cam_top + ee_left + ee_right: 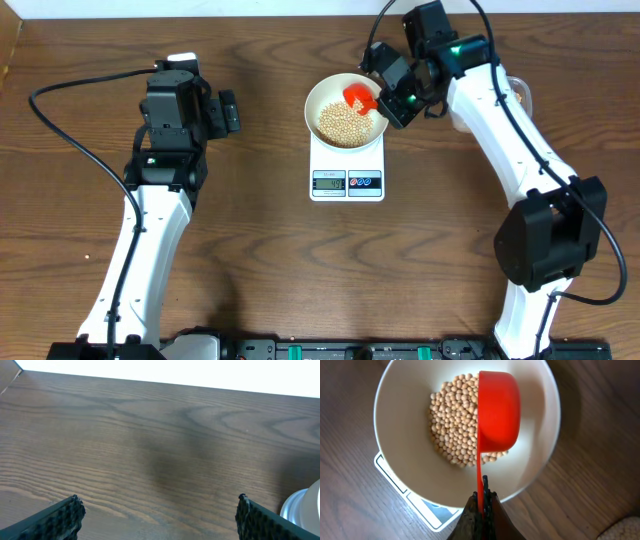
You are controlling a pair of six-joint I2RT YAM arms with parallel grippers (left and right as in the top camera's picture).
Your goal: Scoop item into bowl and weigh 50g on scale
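Atop the white rectangular scale (347,165), we are seeing the round, smooth white bowl (400,420) holding matte tan-yellow beans (452,425). Our right claw (482,502) is clamping the handle of a glossy red scoop (499,410) tipped over them; our left claw (159,502) is gaping wide above the wood-grain table (150,435).

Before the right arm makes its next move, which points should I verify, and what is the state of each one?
1. The bowl sits on the scale: ok.
2. The right claw is shut on the red scoop: ok.
3. The red scoop is over the bowl: ok.
4. The beans lie inside the bowl: ok.
5. The display shows the target weight: cannot tell, digits too small.
6. The left claw is open, apart from the scale: ok.
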